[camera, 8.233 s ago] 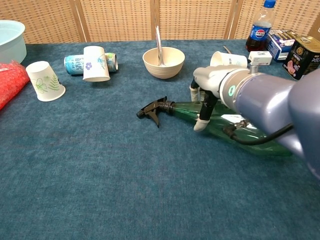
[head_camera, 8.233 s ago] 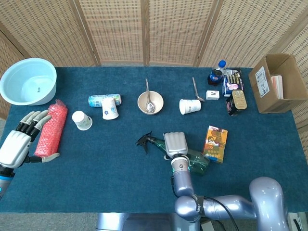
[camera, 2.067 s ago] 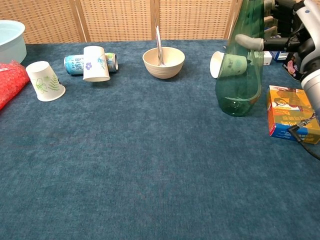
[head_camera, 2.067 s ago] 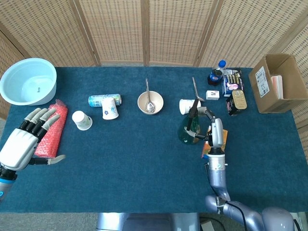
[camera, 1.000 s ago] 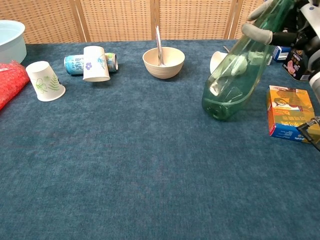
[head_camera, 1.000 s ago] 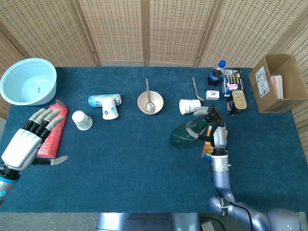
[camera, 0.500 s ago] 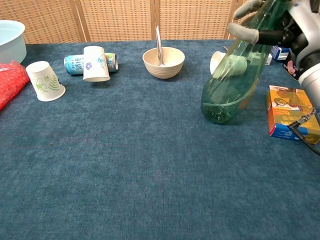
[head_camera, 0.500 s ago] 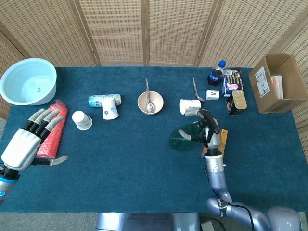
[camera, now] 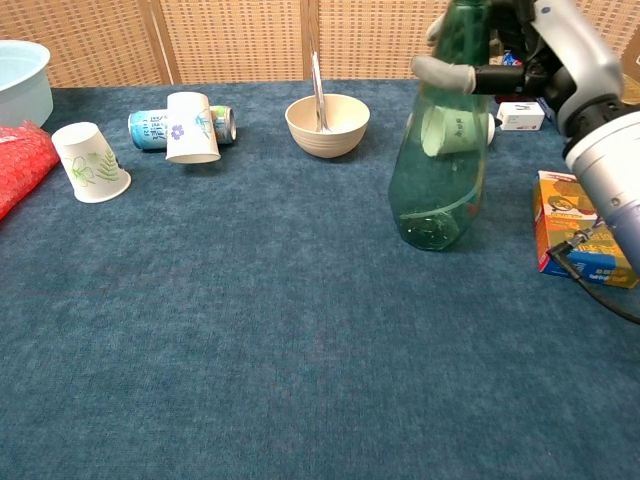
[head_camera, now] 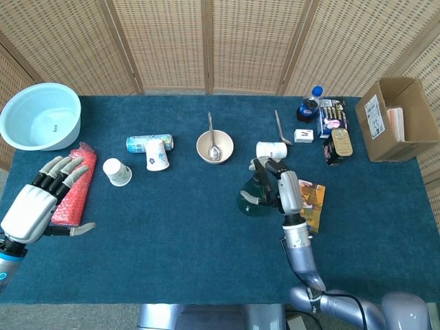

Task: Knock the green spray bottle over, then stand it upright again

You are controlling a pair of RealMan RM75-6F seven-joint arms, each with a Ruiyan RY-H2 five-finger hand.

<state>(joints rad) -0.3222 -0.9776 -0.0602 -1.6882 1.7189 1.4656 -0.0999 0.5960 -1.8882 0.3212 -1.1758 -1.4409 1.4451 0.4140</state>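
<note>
The green spray bottle (camera: 440, 170) stands nearly upright on the blue cloth, its base (head_camera: 249, 203) down near the table's middle right. My right hand (camera: 510, 60) grips its upper part, fingers wrapped around the neck; the head view has that same hand (head_camera: 278, 187) above the bottle. The bottle's black trigger head is cut off by the top edge of the chest view. My left hand (head_camera: 45, 196) hovers open at the far left, fingers spread, beside the red bubble-wrap roll (head_camera: 71, 182).
An orange box (camera: 585, 235) lies just right of the bottle, with a paper cup (head_camera: 271, 149) behind it. Bowl with spoon (head_camera: 214, 146), a can (head_camera: 148, 142), two cups (head_camera: 117, 171), a light-blue basin (head_camera: 40, 115), a cola bottle (head_camera: 308, 106) and a cardboard box (head_camera: 399, 118) line the back.
The bottle has swung from leaning to the right to nearly upright, and my right hand has moved left with it. The left hand has shifted only slightly.
</note>
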